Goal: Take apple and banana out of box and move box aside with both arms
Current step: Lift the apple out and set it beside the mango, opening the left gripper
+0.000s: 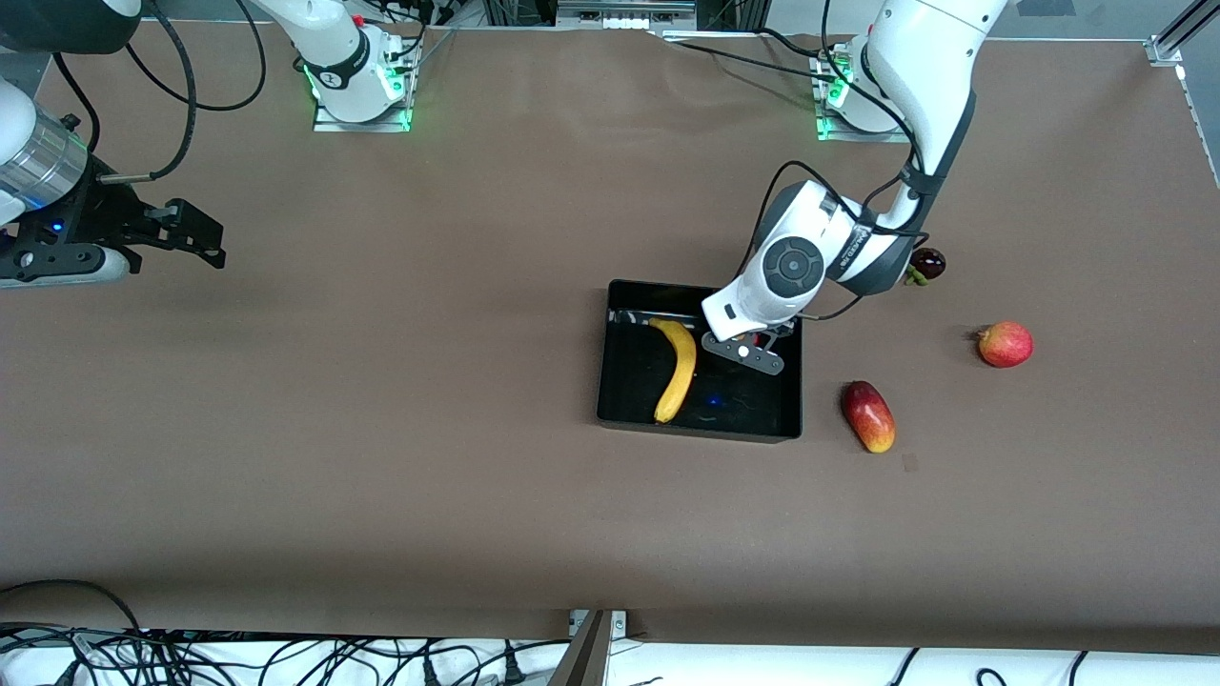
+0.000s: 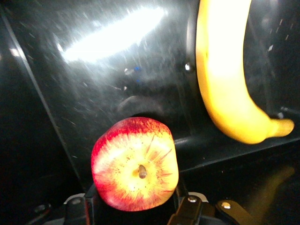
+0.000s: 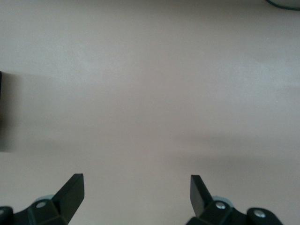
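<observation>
The black tray [image 1: 624, 400] lies in the middle of the table, and its glossy floor [image 2: 117, 75] fills the left wrist view. The yellow banana [image 1: 677, 370] lies inside it toward the right arm's end and also shows in the left wrist view [image 2: 220, 70]. My left gripper [image 1: 753, 345] is down in the tray beside the banana. It is shut on the small red apple with yellow streaks [image 2: 135, 164], stem facing the camera, with the gripper [image 2: 136, 194] closed around its sides. The arm hides the apple in the front view. My right gripper [image 1: 202, 243] is open and empty [image 3: 137, 187] and waits over bare table at the right arm's end.
An oblong red-yellow mango [image 1: 868, 416] lies on the table just outside the tray, toward the left arm's end. A round red fruit with a nub [image 1: 1006, 344] lies farther toward that end. A small dark fruit [image 1: 926, 263] sits by the left arm's elbow.
</observation>
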`<state>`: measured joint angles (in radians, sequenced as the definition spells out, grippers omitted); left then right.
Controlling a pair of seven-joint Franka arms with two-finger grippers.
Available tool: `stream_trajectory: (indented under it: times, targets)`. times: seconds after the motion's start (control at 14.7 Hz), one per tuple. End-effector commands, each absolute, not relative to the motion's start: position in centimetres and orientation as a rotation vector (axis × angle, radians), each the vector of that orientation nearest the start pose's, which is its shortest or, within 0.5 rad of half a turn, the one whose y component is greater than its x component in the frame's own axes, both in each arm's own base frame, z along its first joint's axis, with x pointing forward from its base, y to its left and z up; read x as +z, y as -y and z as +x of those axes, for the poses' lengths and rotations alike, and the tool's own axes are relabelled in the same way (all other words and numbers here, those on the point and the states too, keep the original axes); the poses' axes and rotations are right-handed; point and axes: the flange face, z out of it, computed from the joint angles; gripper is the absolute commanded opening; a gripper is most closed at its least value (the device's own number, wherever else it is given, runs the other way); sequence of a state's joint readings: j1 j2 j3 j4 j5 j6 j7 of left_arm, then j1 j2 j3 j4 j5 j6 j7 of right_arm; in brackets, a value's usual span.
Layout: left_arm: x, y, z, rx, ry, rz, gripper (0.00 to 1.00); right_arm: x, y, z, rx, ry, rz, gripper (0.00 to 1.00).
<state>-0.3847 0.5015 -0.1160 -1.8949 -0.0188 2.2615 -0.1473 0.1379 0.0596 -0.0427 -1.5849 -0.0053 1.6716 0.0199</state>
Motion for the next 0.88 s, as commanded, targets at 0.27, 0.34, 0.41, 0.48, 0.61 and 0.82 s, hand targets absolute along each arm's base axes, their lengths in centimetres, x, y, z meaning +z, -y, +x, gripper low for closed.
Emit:
stream_trajectory:
  times: [0.27, 0.34, 0.41, 0.48, 0.61, 0.82]
  targets:
    - [34.4, 24.8, 59.2, 0.243, -0.433, -3.124, 0.27, 59.7, -5.4, 57.9, -0.047, 0.115, -3.149, 1.00]
    - [35.2, 22.8, 59.7, 0.315, -0.402, -3.111, 0.27, 59.7, -5.4, 57.9, -0.047, 0.115, -3.149, 1.00]
    - [35.2, 20.5, 60.2, 0.357, -0.434, -3.106, 0.26, 59.6, -5.5, 57.9, -0.045, 0.117, -3.149, 1.00]
    - [34.8, 18.0, 60.9, 0.369, -0.502, -3.107, 0.26, 59.7, -5.4, 57.9, -0.047, 0.115, -3.149, 1.00]
    - [32.3, 12.6, 61.4, 0.443, -0.689, -3.097, 0.26, 59.7, -5.4, 57.9, -0.047, 0.115, -3.149, 1.00]
    - [27.7, 6.9, 59.0, 0.508, -0.770, -3.100, 0.25, 59.7, -5.5, 57.9, -0.047, 0.117, -3.148, 1.00]
